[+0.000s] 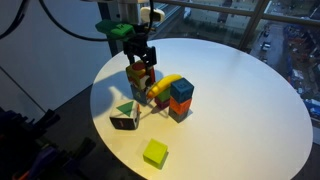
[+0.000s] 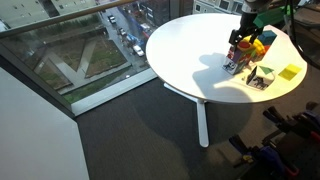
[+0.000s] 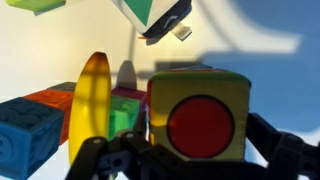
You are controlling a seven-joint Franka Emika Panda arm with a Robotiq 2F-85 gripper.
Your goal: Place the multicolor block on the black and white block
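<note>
My gripper (image 1: 142,62) is open over the multicolor block (image 1: 140,74), a yellow cube with a red disc that fills the wrist view (image 3: 198,118) between the two dark fingers (image 3: 190,165). The block rests on the black and white block (image 1: 137,90), at the left of the block cluster on the round white table. In an exterior view the gripper (image 2: 243,38) stands above the black and white block (image 2: 233,65). In the wrist view the black and white block is hidden under the cube.
A yellow banana (image 1: 166,84) and the teal-and-orange stacked blocks (image 1: 181,96) stand close beside the gripper. A white-black cube with a green triangle (image 1: 125,116) and a yellow-green block (image 1: 155,152) lie nearer the table's front edge (image 1: 230,160).
</note>
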